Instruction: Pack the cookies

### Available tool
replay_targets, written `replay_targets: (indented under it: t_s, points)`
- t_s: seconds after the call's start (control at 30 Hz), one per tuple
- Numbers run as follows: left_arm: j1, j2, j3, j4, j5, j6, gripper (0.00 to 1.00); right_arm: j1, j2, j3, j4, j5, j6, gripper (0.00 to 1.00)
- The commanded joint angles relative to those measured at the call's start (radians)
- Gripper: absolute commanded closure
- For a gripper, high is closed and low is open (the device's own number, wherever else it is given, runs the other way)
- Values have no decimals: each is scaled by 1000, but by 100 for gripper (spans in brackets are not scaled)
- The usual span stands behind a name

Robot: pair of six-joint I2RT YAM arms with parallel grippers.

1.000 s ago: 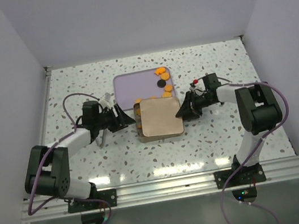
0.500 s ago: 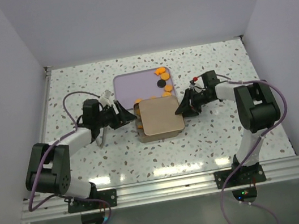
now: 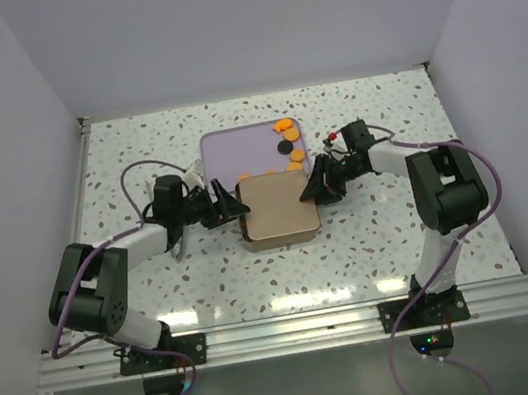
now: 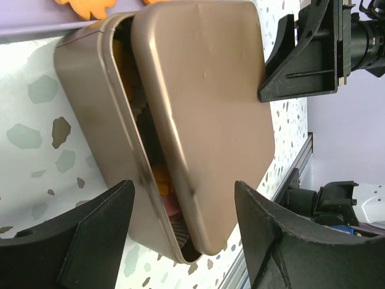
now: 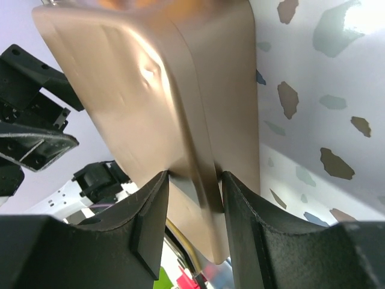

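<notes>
While the speckled surface (image 3: 402, 235) carries everything, its middle holds a lavender tray (image 3: 235, 146) at the back and a square, bronze-coloured metal tin (image 4: 84, 84) just in front of it, the tin's far side close against the tray's near rim. Over the tin sits its lid (image 3: 278, 207), not seated flat. In the left wrist view it is lifted on the left arm's side, so a dark gap runs between the lid and the tin's wall.

From the left, the left gripper (image 3: 231, 206) faces that raised edge. It is released, its two fingers spread wide on either side of the near corner of tin and lid, with a gap to the lid. From the right, the right gripper (image 3: 315, 189) is clenched on the lid's opposite edge. The right wrist view shows one finger on the lid's top face and the other against its rim.

Some of the cookies (image 3: 291, 135) lie on the tray. Several orange discs and one black one run along its right side, and two more orange ones lie at its near rim just behind the tin. Others are inside the tin, where an orange disc (image 4: 161, 179) and something pinkish below it show through the gap.
</notes>
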Motion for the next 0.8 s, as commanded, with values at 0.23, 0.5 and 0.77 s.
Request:
replay_targets:
  t_s: [0.23, 0.5, 0.77]
  points:
    - [-16, 22, 20, 78, 54, 10, 25, 108, 30, 89, -36, 62, 48, 52]
    - [-24, 33, 26, 81, 66, 19, 24, 158, 19, 178, -124, 153, 80, 18]
    - [-24, 42, 41, 80, 69, 22, 24, 175, 30, 304, -356, 285, 63, 16]
